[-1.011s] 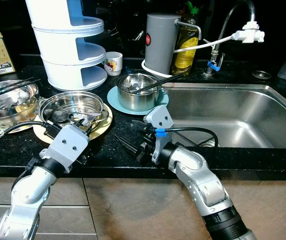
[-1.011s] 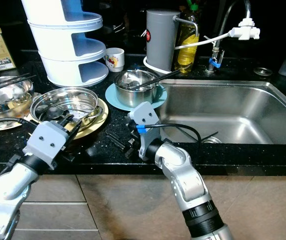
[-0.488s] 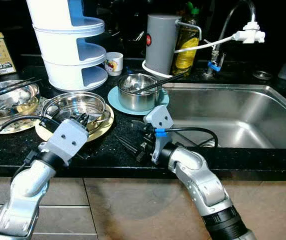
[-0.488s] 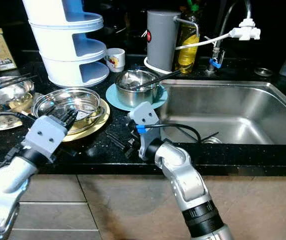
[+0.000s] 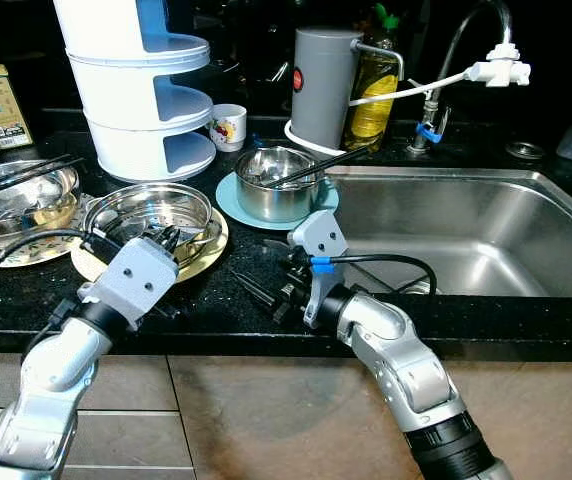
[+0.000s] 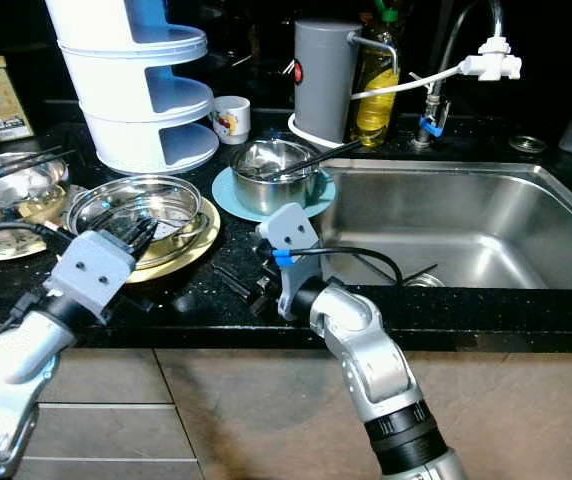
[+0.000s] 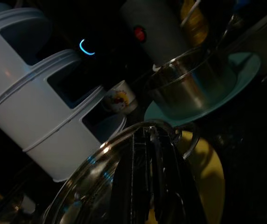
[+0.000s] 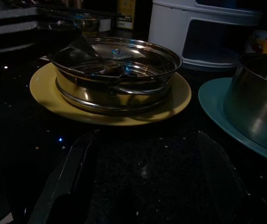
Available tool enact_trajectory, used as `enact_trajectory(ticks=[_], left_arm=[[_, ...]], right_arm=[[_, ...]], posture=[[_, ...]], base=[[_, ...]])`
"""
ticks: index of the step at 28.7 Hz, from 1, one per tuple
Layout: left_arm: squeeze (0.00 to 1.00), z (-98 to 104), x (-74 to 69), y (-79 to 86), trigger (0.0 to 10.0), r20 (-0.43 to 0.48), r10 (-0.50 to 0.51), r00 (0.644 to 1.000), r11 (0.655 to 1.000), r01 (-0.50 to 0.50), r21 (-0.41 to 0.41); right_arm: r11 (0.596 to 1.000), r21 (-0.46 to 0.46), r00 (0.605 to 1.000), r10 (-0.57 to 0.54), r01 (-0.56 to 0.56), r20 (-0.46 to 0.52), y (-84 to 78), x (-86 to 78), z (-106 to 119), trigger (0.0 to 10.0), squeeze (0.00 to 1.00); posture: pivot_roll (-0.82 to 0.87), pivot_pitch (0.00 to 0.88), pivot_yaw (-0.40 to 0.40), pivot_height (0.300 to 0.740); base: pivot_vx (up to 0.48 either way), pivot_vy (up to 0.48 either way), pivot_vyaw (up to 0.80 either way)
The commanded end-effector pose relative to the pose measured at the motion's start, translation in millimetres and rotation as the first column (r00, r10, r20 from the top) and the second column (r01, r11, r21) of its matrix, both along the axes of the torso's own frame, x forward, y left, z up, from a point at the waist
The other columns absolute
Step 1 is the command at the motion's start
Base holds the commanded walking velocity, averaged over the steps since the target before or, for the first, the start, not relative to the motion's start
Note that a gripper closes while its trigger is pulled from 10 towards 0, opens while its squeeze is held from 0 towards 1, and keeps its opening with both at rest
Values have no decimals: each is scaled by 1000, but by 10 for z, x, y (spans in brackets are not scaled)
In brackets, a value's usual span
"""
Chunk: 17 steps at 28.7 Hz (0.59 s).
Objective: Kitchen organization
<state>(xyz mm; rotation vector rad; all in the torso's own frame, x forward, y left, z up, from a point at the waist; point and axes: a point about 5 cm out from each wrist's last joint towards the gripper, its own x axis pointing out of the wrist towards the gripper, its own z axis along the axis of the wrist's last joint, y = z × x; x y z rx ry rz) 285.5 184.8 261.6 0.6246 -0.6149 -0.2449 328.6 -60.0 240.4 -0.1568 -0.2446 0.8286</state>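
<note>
A steel steamer pan sits on a yellow plate at the left of the black tabletop, near its front edge. The left gripper is at the pan's near rim; in the left wrist view its black fingers lie close together over that rim, though whether they clamp it I cannot tell. To the right and a little farther back, a steel bowl with chopsticks leaning out of it stands on a teal plate. The right gripper rests low on the tabletop in front of the teal plate, its fingers spread apart with nothing between them. At the far left, a bowl of dishes has chopsticks across it. Behind stand a white tiered rack, a small cup, a grey canister and an oil bottle. The steel sink takes up the right, with its tap behind.
</note>
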Motion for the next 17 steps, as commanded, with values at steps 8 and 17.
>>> enact_trajectory(ticks=[8, 17], left_arm=[[0, 473, -112, -63, 0, 76, -83, 994, 996, 86, -29], [0, 764, -182, -26, 0, 145, -119, 982, 980, 140, -145]], right_arm=[[999, 44, 1000, -4, 4, -4, -17, 1, 58, 10000, 0], [998, 63, 1000, -3, 4, -8, -13, 12, 74, 10000, 0]], posture=[[56, 145, -37, 740], [64, 142, -39, 740]], base=[[0, 0, 0], [0, 0, 0]])
